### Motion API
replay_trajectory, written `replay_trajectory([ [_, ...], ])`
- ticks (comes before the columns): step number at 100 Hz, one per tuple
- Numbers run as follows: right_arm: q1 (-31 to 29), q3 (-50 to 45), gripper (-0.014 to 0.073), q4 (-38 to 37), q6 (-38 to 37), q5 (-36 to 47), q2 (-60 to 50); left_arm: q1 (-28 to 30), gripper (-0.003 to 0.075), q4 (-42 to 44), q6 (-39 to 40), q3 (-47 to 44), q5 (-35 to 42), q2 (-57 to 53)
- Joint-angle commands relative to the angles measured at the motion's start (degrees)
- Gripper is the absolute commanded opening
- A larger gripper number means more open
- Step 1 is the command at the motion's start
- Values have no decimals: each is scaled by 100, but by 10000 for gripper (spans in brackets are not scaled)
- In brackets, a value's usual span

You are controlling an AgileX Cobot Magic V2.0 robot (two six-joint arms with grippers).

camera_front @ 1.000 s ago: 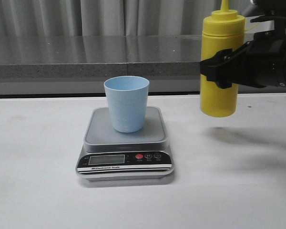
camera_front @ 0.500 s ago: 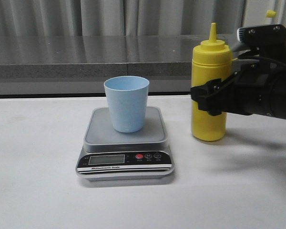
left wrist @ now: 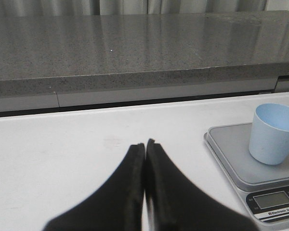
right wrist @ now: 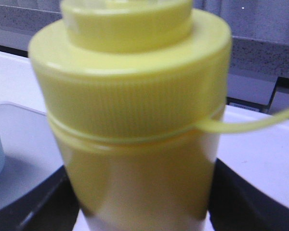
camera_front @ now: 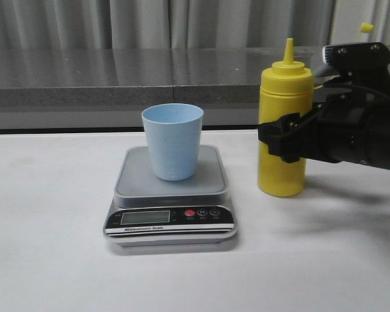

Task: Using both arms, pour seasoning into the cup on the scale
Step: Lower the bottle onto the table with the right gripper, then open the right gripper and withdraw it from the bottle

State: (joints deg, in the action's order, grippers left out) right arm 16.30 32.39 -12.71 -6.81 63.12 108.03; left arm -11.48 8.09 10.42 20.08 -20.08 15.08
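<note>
Since a second ago the bottle point(camera_front: 283, 130) has been brought down from the air and leftward, and it is now stood upright on the table point(camera_front: 45, 260), just beside the right edge of the scale point(camera_front: 171, 195); over the last half second it has only been shifted slightly. It is clasped about its middle by the right gripper point(camera_front: 287, 138), whose fingers point(camera_front: 273, 135) are closed against both sides of the yellow body. In the right wrist view the bottle's ribbed collar point(right wrist: 130, 91) is seen large and blurred, with the thin tether point(right wrist: 250, 124) running off to one side. The small cap point(camera_front: 365, 27) is seen held up in the air above the right arm. The cup point(camera_front: 173, 140) has been left unmoved, upright at the middle of the scale's grey platform. The left gripper point(left wrist: 145, 144) is seen only in its wrist view, its fingers pressed together with nothing between them, over bare table well to the left of the scale.
</note>
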Motion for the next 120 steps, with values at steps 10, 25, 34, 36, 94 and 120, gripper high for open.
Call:
replay_trajectory([
  [10,-39,95,531,-46,2,593,-206,14,-20,22,38,155,440,55],
  [25,-39,95,662,-46,2,685,-206,14,-20,22,38,155,440,55],
  [34,-39,95,650,-46,2,685,-206,14,-20,22,38,155,440,55],
  [36,-39,95,650,-46,2,685,-206,14,-20,22,38,155,440,55],
  [94,-39,-503,650,266,2,1094,-218,14,-20,22,38,155,440,55],
  [120,-39,-918,650,362,2,1163,-513,14,-20,22,38,155,440,55],
])
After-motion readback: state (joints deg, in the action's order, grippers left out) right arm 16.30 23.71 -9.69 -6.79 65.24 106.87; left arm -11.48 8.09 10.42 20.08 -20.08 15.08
